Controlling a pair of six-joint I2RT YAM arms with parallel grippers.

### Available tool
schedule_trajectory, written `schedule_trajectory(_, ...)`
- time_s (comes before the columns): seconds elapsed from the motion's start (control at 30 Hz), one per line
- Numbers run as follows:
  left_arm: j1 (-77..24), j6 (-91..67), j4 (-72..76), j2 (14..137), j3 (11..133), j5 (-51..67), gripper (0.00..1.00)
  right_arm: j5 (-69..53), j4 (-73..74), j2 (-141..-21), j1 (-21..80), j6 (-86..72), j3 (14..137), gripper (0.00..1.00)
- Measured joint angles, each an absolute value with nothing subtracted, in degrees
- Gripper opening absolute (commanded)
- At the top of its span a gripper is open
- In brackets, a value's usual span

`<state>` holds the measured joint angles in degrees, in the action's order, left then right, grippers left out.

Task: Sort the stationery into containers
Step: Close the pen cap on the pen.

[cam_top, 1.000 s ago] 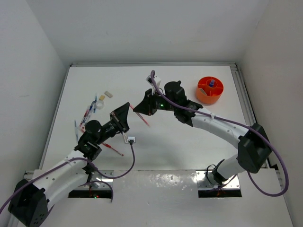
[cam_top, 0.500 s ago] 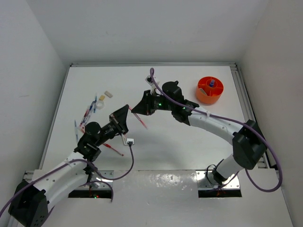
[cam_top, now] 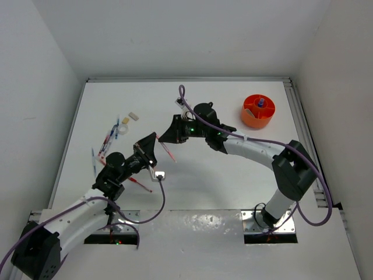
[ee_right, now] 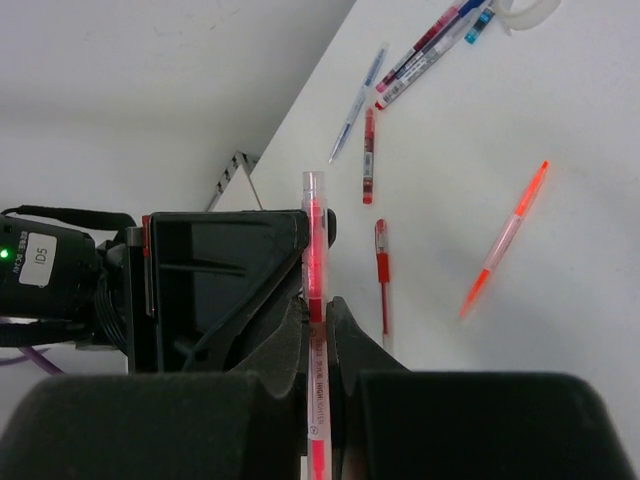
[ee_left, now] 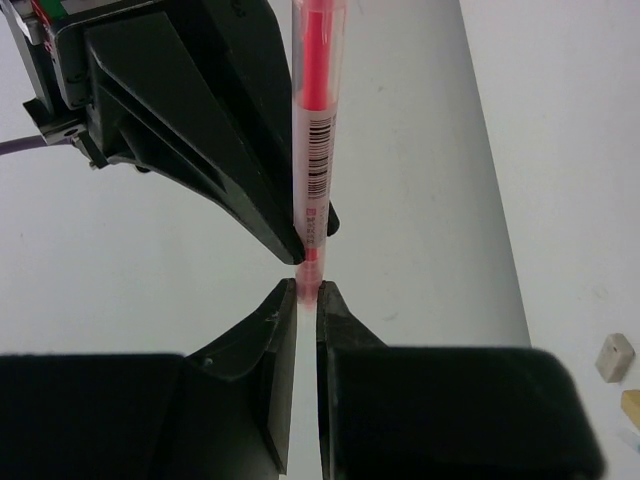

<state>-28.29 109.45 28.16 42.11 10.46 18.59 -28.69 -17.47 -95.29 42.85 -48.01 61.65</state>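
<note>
Figure: handover above the desk [cam_top: 204, 181]. Both pincers grip one red pen [ee_left: 318, 150]. My left pincer [ee_left: 308, 290] is closed on its end, and my right pincer [ee_right: 315, 305] is closed on the barrel just beyond, the two nose to nose. The pen's long axis runs crosswise to both pincers. The orange tub [cam_top: 250, 119] lies well behind the right pincer, on that arm's side. I judge the right arm nearer, but the right should release.

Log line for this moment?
left tool: shut on pen | right tool: shut on same pen | phase: likely handover | tub: not reached
</note>
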Motion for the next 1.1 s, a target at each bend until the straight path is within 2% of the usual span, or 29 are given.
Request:
schedule_trajectory(0.4, -27.5, 105.3, 26.9, 43.0, 10.5, 19.9, 0.00, -29.0, -16.8, -96.1, 42.7, -47.7, 61.5, 0.00)
schedule_trajectory(0.57, -26.4, 99.6, 22.5, 48.3, 14.4, 21.2, 0.00, -28.7, -16.2, -98.0, 41.3, -48.2, 61.6, 0.00)
schedule_trajectory(1.1, -26.1, 102.1, 24.7, 57.5, 14.0, 23.4, 0.00, -26.9, -9.5, -101.6, 40.8, -49.6, 62.8, 0.00)
